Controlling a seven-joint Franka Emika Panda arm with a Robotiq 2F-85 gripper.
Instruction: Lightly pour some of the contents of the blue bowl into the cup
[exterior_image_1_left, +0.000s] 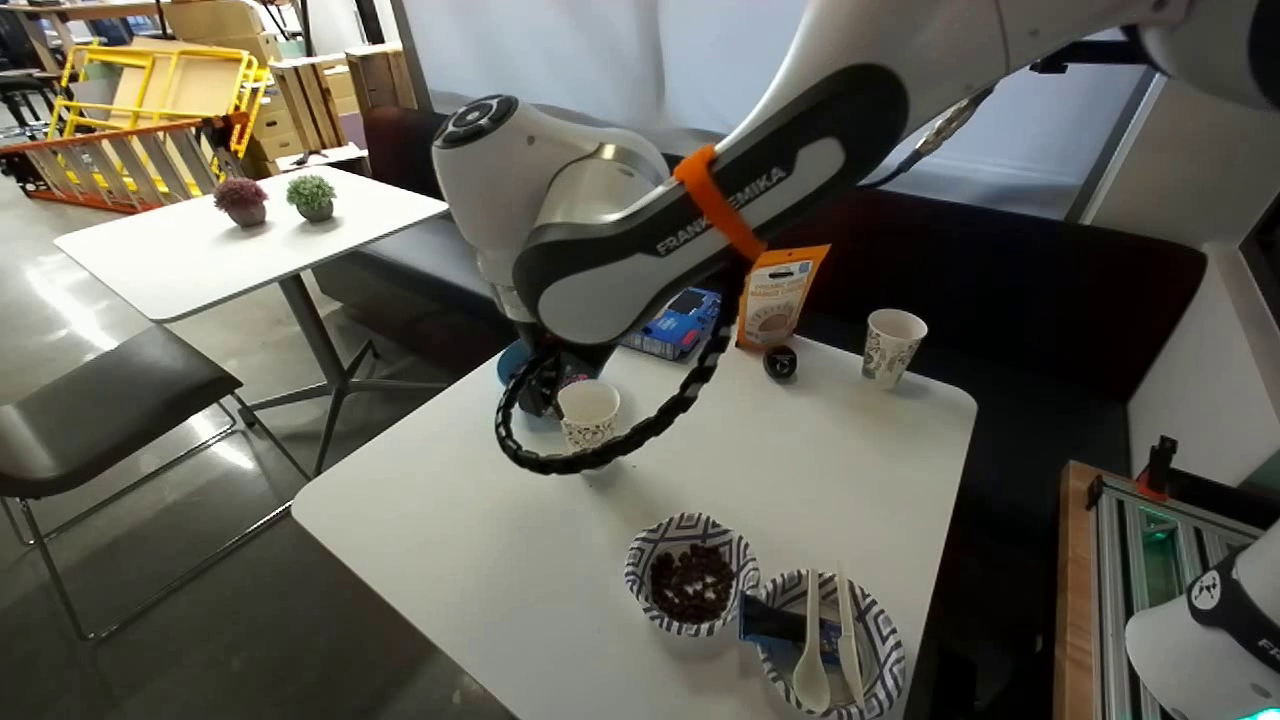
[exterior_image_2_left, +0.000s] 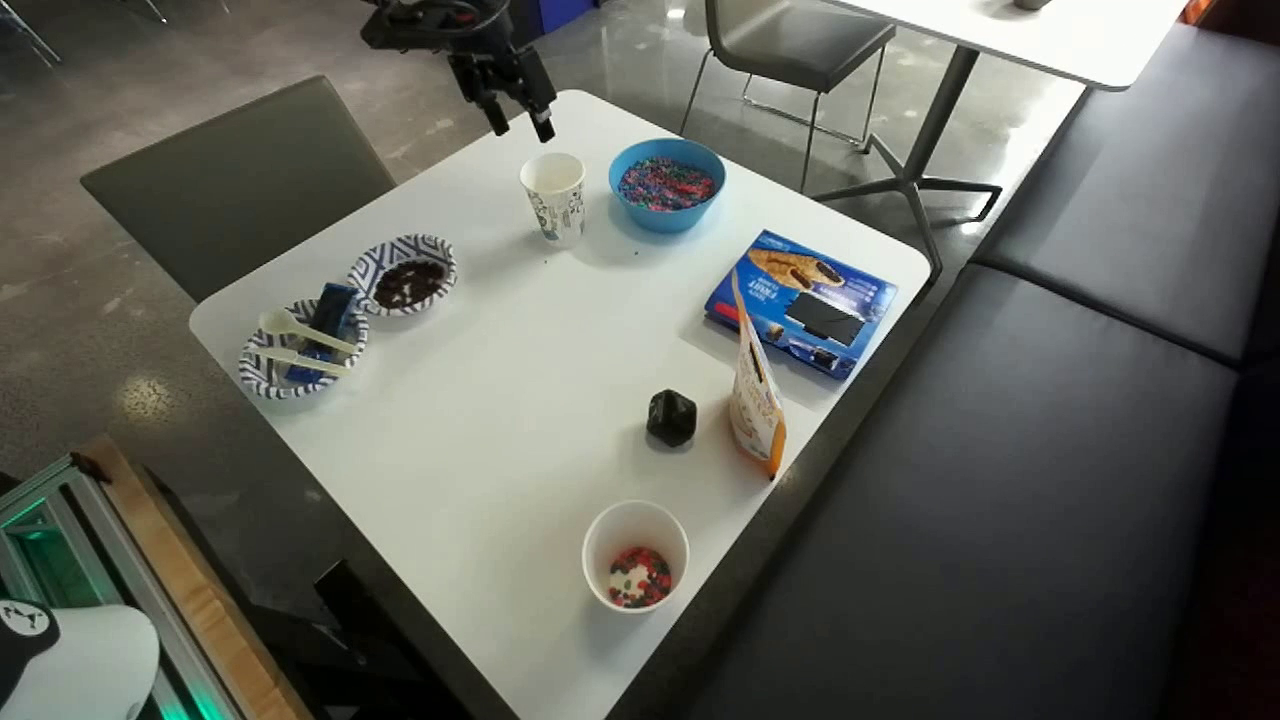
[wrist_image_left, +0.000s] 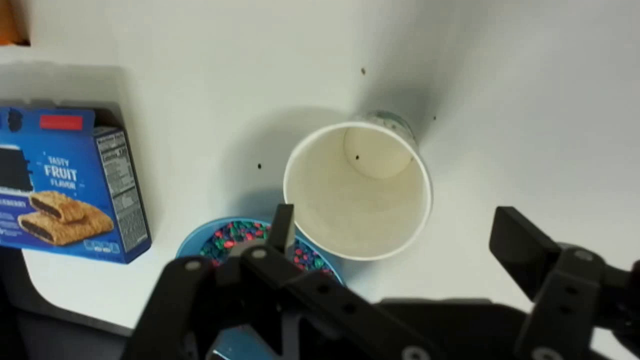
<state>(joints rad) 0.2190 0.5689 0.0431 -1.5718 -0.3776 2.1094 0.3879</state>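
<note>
Your gripper (exterior_image_2_left: 522, 128) hangs near the cup, its jaws spread wide apart with nothing between them. Nearest to it stands the cup (exterior_image_2_left: 558, 212), upright. The blue bowl (exterior_image_2_left: 668, 222) sits just beside the cup, upright and not touching it, with the contents (exterior_image_2_left: 667, 186), small red, green and blue bits, lying inside.

The step in hand looks to be taking up the bowl. Choose a stretch of rim away from the cup, set one finger inside the wall and one outside, and keep clear of the cup, which seems light enough to topple. Grip firmly, lift level past the cup's mouth, then bring the lip low over its middle. The bowl is wider than the cup, so tip slowly from one point and level off once a little drops.

Counting outward: one cup beside the bowl, one dark speck plain inside it; one blue bowl, its bits too many to count; three stray specks (wrist_image_left: 259, 166) on the table (exterior_image_2_left: 520, 400); one snack box (exterior_image_2_left: 800, 300); two patterned bowls, a fuller bowl (exterior_image_1_left: 640, 580) of dark pieces (exterior_image_2_left: 410, 285) and a cutlery bowl (exterior_image_1_left: 886, 640) with one spoon (exterior_image_1_left: 812, 640), one pale utensil (exterior_image_1_left: 849, 640) and blue packaging (exterior_image_2_left: 333, 308), whether one piece or two you can't tell; one black many-sided object (exterior_image_2_left: 672, 418); one orange pouch (exterior_image_1_left: 778, 305); one second cup (exterior_image_1_left: 890, 352), holding red and dark bits.
</note>
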